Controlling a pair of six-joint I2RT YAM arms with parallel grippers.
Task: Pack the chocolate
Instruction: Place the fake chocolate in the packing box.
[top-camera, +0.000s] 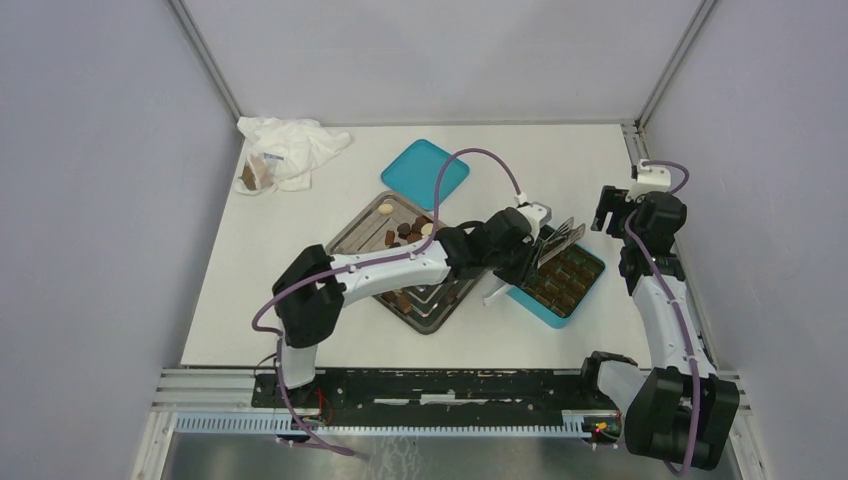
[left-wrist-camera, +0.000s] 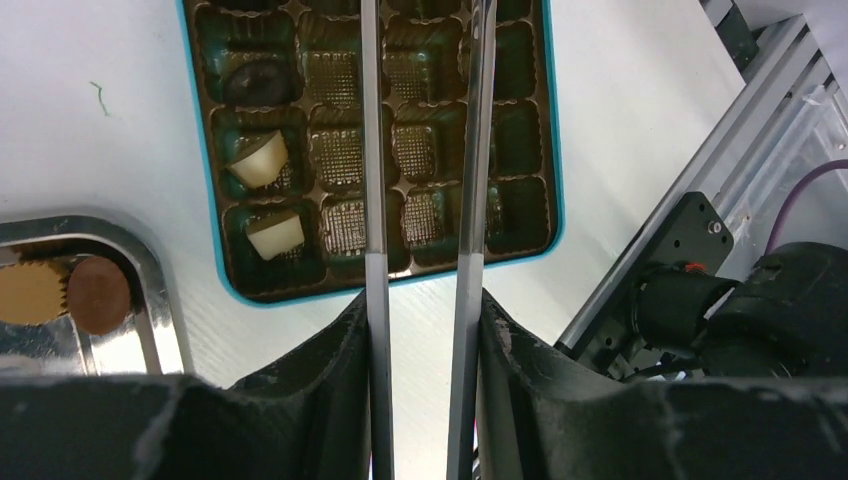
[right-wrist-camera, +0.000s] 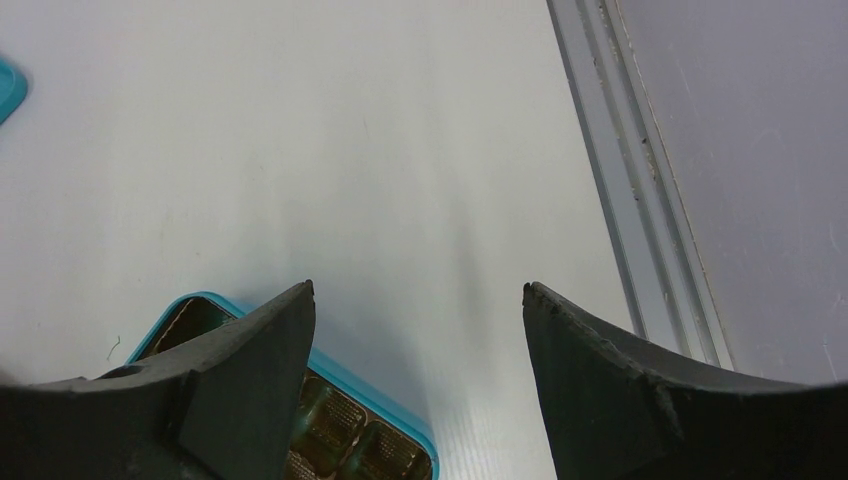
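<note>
Several small chocolate pieces (top-camera: 410, 232), dark, light brown and cream, lie on the steel tray (top-camera: 350, 238). The teal box (top-camera: 590, 262) with brown dividers sits to its right. In the left wrist view the box (left-wrist-camera: 205, 150) holds one dark piece (left-wrist-camera: 255, 85) and two cream pieces (left-wrist-camera: 258, 160); the other cells I see are bare. My left gripper (top-camera: 558, 240) carries two long steel blades over the box; they stand apart (left-wrist-camera: 425, 60) with nothing between them, and their tips are cut off. My right gripper (top-camera: 610, 210) is open and empty beside the box's far right corner (right-wrist-camera: 418, 287).
The teal lid (top-camera: 425, 172) lies behind the tray. A white wrinkly plastic bag (top-camera: 290, 150) with a brown lump sits at the back left. A metal rail (right-wrist-camera: 620, 180) runs along the table's right edge. Two brown pieces (left-wrist-camera: 98, 295) show on the tray corner.
</note>
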